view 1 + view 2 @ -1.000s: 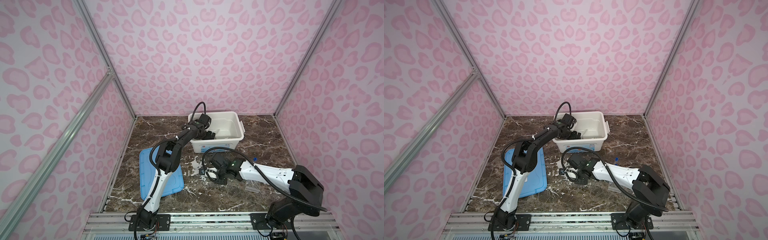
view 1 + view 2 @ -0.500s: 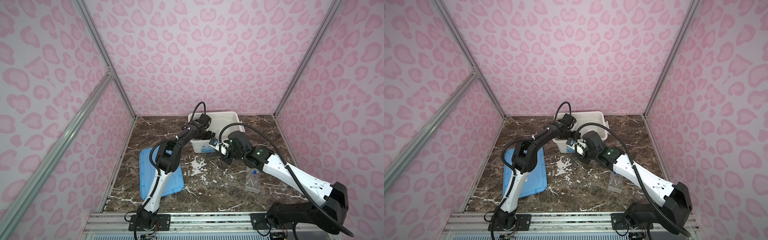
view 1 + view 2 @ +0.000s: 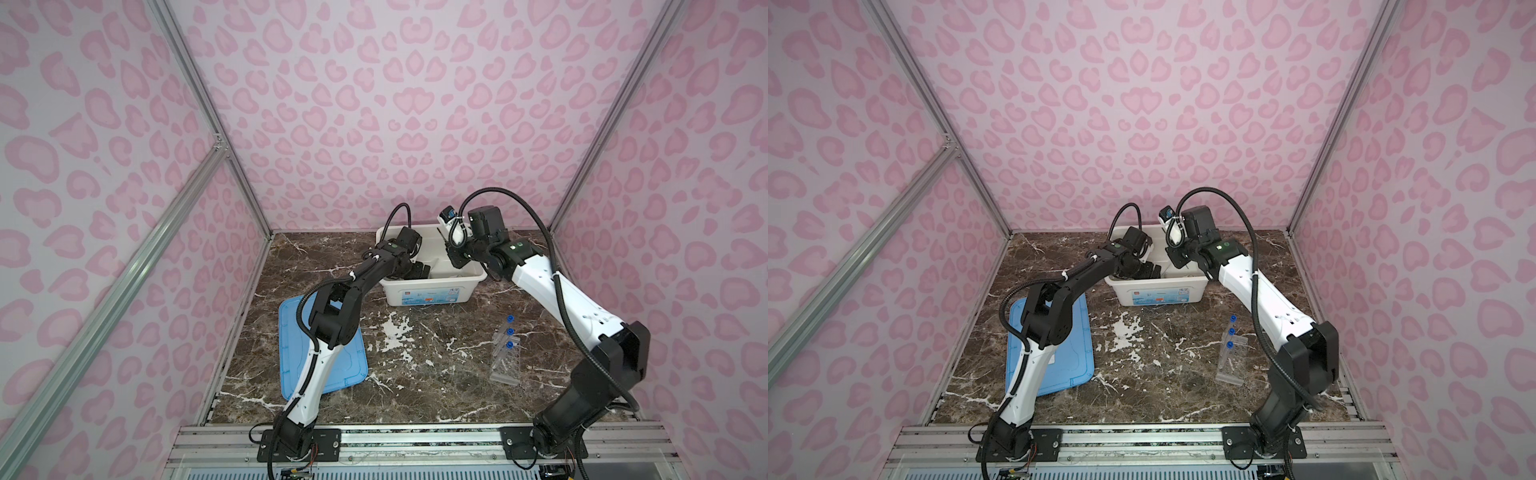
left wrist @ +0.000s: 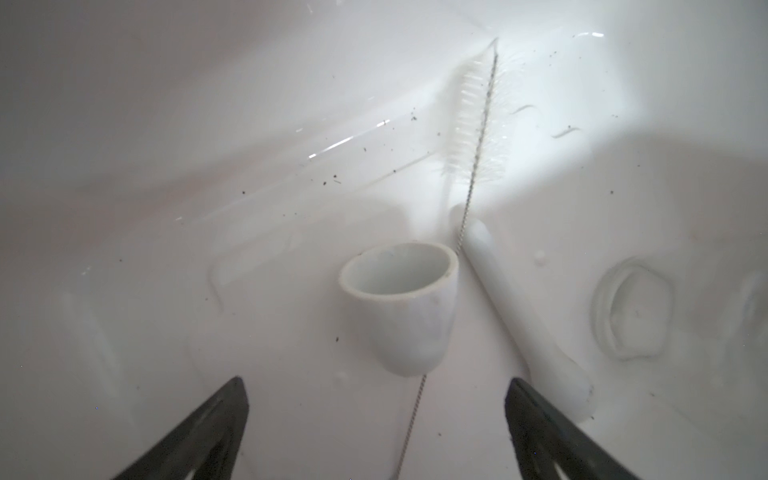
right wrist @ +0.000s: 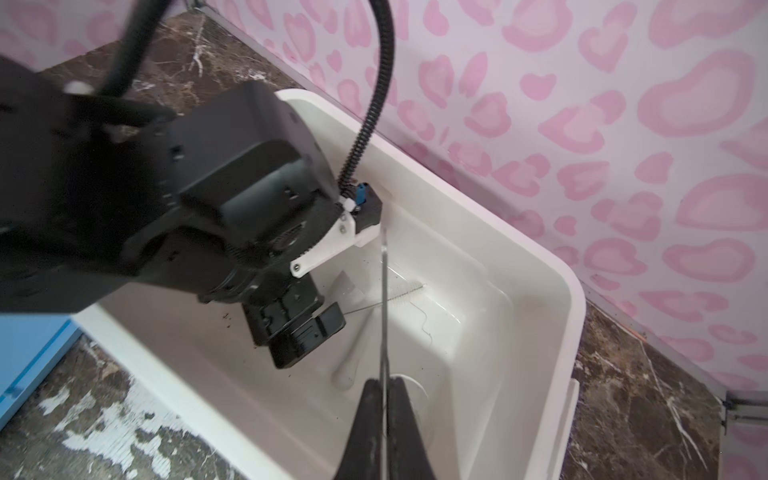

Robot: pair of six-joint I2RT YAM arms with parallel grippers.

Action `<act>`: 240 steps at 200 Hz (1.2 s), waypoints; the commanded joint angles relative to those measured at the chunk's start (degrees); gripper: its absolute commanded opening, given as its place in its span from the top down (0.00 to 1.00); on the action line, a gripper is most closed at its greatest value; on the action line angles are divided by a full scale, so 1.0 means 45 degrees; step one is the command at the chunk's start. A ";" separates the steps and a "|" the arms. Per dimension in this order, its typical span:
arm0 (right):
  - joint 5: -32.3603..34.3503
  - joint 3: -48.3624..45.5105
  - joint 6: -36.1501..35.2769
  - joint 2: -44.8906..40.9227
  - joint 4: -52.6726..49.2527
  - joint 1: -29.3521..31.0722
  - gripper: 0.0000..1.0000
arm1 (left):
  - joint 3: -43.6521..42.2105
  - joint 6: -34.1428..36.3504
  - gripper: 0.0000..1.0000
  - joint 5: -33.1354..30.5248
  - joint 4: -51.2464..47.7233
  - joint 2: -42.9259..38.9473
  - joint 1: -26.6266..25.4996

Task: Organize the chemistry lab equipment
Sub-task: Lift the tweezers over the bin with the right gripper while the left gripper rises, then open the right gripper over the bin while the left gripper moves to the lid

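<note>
1. Small white mortar (image 4: 401,307): empty cup in the white bin (image 4: 166,124), sitting over the brush wire.
2. White pestle (image 4: 519,307): lies flat just beside the mortar, narrow end under the wire.
3. Test-tube brush (image 4: 473,116): white bristles, twisted wire stem, flat on the bin floor.
4. Clear tube rack (image 3: 505,365): on the table (image 3: 415,374), well apart from the bin; three blue-capped tubes (image 3: 508,333) in a row in it.
5. Thin metal rod (image 5: 383,270): pinched in the right gripper (image 5: 384,386), over the bin.

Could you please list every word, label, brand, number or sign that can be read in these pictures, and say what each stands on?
No text here can be read.
Label on the front of the bin: a red mark and blue print show in both top views, but they are too small to read.
Wrist views: no writing in sight.
</note>
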 commanded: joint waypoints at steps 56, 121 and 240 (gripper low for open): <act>-0.0259 0.3606 0.1699 0.4296 -0.3105 -0.0536 1.00 | -0.0092 0.0184 0.02 -0.0293 0.0157 -0.6600 -0.0015; -0.1243 0.3748 0.2118 0.5157 -0.3126 -0.0895 1.00 | -0.0613 0.0150 0.02 -0.1156 0.0098 -0.7161 -0.0015; -0.1643 0.6226 0.2659 0.7841 -0.5091 -0.1205 0.92 | -0.5808 -0.0685 0.02 -0.3237 0.1191 -1.1327 0.0121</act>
